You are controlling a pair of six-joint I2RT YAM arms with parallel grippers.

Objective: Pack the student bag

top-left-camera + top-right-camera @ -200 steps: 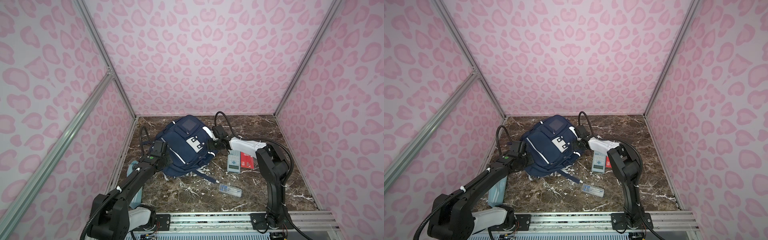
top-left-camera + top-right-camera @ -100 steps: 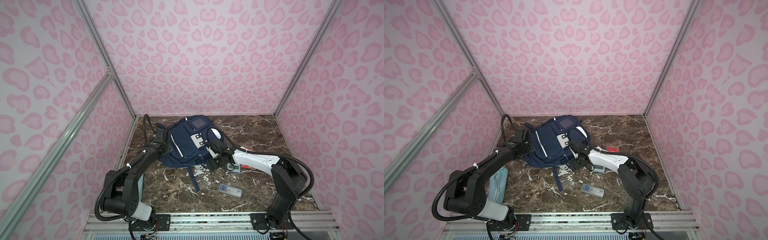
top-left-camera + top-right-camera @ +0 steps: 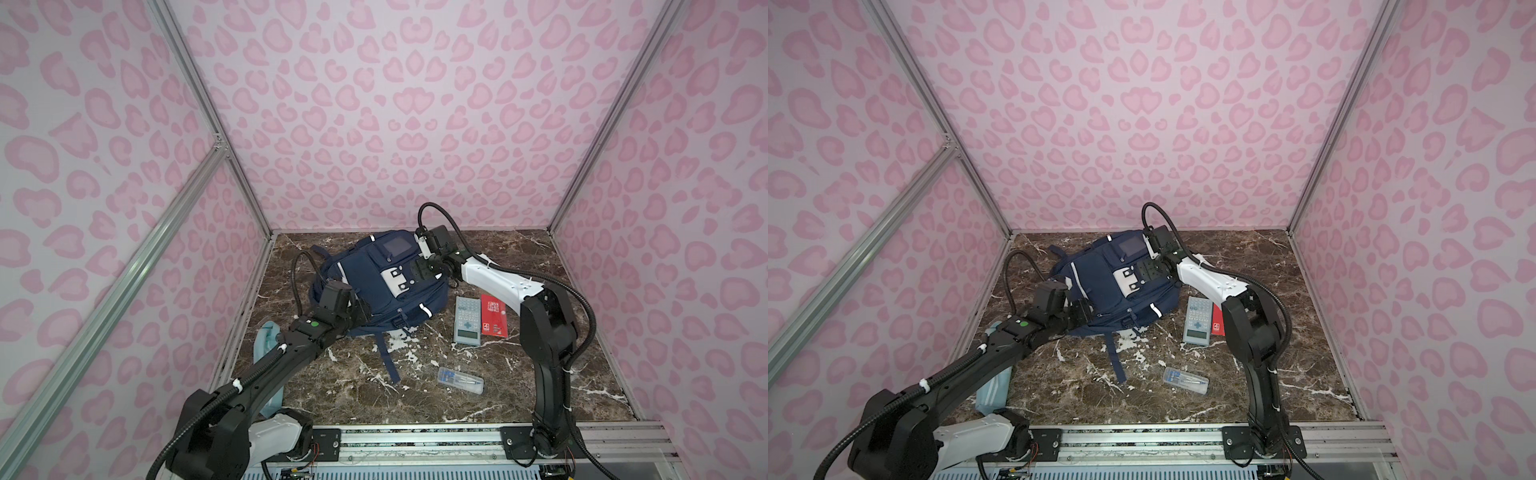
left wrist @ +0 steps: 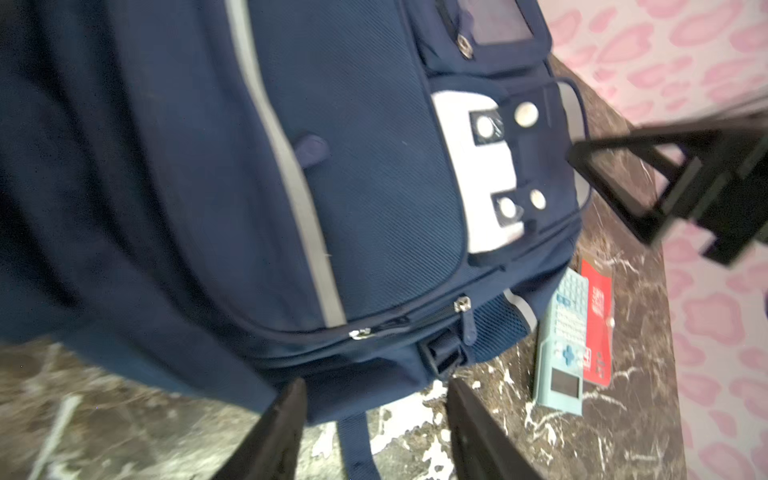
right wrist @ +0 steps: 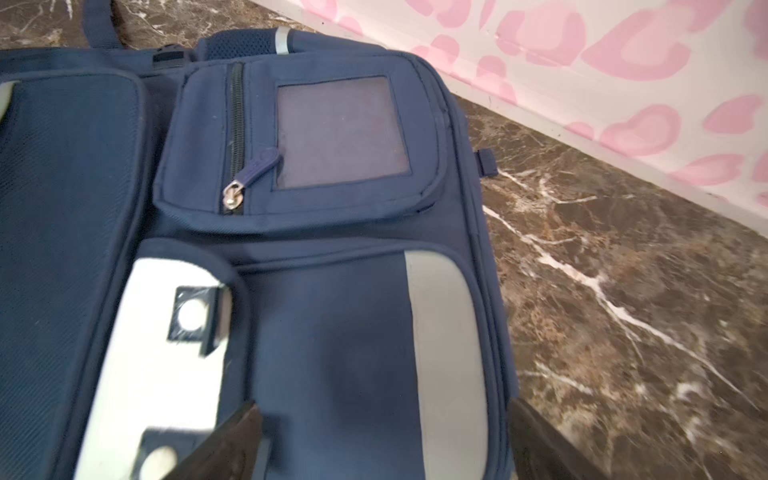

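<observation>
**Both top views:** the light is even and diffuse and comes from above. The pink walls (image 3: 415,104) are bright and slightly washed out. The dark marble table (image 3: 540,374) is dimmer, with soft shadow pooling under the student bag (image 3: 365,286) and the arms. Focus is sharp throughout, and wide-angle distortion bows the frame posts (image 3: 208,104) toward the picture edges.

**Left wrist view:** blur softens the whole picture and is heaviest on the bag's near folds. The white patches (image 4: 478,178) verge on overexposure, and the left pincer (image 4: 376,384) appears as dark, defocused fingers (image 4: 282,432).

**Right wrist view:** the zip pocket (image 5: 299,137) is fairly crisp. The near edge smears, including the right pincer (image 5: 382,404).
</observation>
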